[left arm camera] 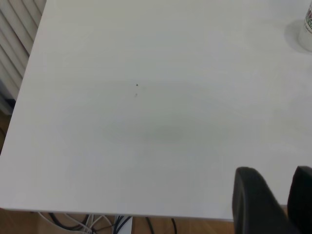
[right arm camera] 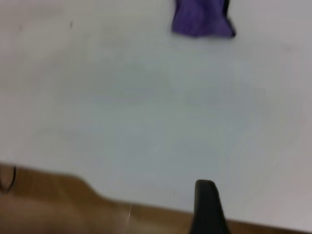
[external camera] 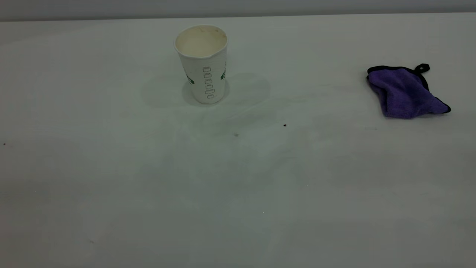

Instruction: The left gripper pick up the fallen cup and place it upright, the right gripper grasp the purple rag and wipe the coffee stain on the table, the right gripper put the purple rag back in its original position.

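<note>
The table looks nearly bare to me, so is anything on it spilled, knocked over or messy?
Nothing is knocked over: the cup stands upright. The purple rag lies crumpled at the right instead of flat. On the table in front of the cup are a tiny black speck and a faint brownish smudge. No clear puddle shows.

White paper cup [left arm camera: 307,30]: cropped at my left wrist view's edge.
Purple fluffy rag [right arm camera: 202,18]: top cropped, blurred.
My right gripper [right arm camera: 208,207]: one black finger showing.
</note>
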Robot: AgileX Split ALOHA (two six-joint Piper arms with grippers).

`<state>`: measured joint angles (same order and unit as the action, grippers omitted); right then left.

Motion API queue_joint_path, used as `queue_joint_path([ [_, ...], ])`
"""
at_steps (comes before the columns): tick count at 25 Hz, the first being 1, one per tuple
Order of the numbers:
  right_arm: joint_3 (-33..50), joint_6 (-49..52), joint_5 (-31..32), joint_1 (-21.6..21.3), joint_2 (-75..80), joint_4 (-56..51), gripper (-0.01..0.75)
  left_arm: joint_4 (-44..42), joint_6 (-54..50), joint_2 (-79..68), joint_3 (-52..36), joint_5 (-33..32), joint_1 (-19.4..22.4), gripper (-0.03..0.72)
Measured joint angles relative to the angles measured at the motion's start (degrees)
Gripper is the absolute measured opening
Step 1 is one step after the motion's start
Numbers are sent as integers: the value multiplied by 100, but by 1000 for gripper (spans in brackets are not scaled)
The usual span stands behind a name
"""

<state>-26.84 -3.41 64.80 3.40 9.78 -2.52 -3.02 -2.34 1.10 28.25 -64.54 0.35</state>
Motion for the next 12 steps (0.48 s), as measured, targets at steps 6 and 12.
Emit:
queue_joint_path([
  [6,0,0,12,-140,-944,-4,557,0,0,0,0,0,0,239],
  [12,0,0,42,-471,-1071,-4,557,0,0,0,0,0,0,239],
])
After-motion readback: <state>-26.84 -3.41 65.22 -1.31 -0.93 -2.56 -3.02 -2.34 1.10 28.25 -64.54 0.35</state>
